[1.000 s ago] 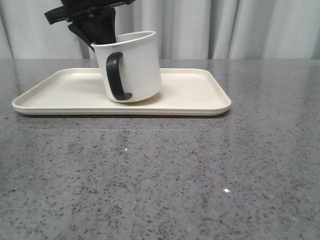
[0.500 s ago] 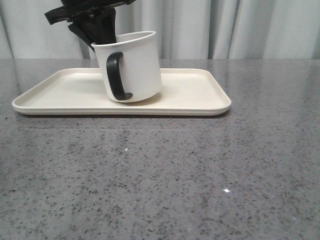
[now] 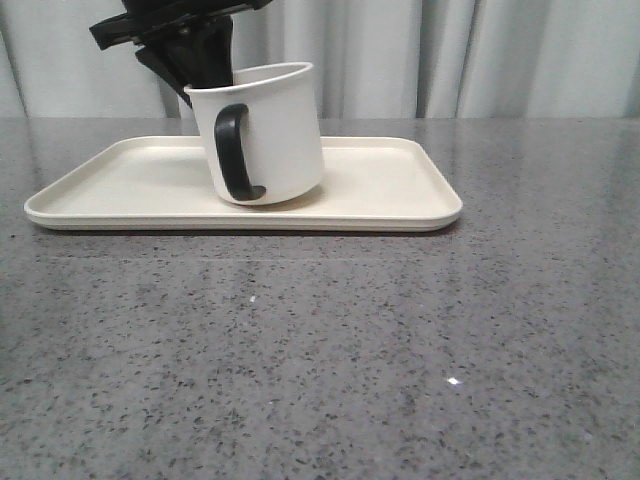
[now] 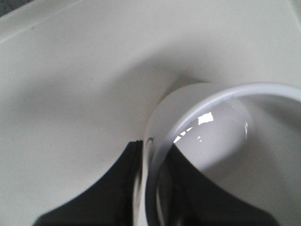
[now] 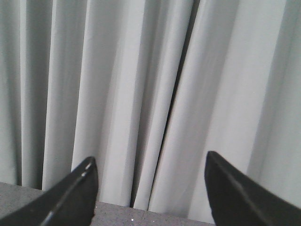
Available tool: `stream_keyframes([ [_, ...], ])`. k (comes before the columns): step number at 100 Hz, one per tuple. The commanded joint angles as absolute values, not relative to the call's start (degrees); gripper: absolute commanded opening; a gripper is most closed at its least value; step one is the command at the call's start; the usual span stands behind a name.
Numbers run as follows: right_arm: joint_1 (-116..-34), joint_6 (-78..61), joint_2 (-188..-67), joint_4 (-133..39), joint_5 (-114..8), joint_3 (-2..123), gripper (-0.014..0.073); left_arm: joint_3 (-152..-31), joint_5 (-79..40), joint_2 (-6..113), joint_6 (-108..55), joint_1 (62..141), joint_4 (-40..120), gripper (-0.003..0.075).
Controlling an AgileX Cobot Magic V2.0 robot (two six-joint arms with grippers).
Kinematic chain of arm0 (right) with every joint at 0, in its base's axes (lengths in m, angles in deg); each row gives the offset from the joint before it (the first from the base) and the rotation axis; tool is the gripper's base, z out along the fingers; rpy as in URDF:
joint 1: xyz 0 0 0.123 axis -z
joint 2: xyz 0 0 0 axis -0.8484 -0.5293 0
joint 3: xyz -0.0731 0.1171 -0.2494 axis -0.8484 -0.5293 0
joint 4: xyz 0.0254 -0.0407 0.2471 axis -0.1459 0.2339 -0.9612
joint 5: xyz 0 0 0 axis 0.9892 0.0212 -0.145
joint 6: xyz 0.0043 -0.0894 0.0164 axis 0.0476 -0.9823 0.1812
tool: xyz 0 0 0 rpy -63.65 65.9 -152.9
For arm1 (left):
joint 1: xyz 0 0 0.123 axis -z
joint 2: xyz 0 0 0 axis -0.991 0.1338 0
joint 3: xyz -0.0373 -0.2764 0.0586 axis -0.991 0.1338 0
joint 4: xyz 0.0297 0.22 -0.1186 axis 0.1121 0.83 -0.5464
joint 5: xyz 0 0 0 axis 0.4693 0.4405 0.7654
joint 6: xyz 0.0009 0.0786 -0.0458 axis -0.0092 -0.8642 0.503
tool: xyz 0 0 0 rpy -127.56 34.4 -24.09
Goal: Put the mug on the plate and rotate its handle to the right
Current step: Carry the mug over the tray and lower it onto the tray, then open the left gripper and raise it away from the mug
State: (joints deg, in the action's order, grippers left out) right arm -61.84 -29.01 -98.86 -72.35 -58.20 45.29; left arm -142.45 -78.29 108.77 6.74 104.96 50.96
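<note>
black fingers (image 4: pixel 113 188) of the left gripper (image 4: pixel 150 188) pinch the rim wall of the white cylindrical ceramic mug (image 3: pixel 265 135), one finger on the outside of the wall and the other inside the cup, as the left wrist view shows from close above. in the front view the left gripper (image 3: pixel 195 60) comes down from the upper left onto the far left part of the mug's rim. the mug is tilted, its mouth leaning toward the left, with its lower edge at or just above the large flat cream-white rectangular plate (image 3: pixel 390 200) with rounded corners and a low raised rim; whether the base fully touches the plate i cannot tell. the mug sits at about the plate's middle. the thick black c-shaped handle (image 3: pixel 232 150) faces the camera, on the left part of the mug's visible side. the plate lies on a grey speckled stone table (image 3: pixel 330 350), with pale pleated curtains (image 3: pixel 480 55) behind. the right gripper (image 5: pixel 150 188) has its two dark fingers (image 5: pixel 70 197) spread wide apart with nothing between them, pointing at the curtains above the far edge of the table.
</note>
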Motion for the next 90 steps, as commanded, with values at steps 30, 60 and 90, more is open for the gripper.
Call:
stream_keyframes([
  [30, -61.84, -29.78, -99.39, -72.28, -62.05, 47.25, 0.049, -144.24, -79.12, 106.22, 7.45, 105.47, 49.38, 0.0212],
  [60, -61.84, -29.78, -99.39, -72.28, -62.05, 47.25, 0.049, -144.24, -79.12, 106.22, 7.63, 105.47, 47.87, 0.0212],
  [90, -61.84, -29.78, -99.39, -72.28, -62.05, 47.25, 0.049, -144.47, -79.12, 106.22, 7.63, 105.47, 47.6, 0.0213],
])
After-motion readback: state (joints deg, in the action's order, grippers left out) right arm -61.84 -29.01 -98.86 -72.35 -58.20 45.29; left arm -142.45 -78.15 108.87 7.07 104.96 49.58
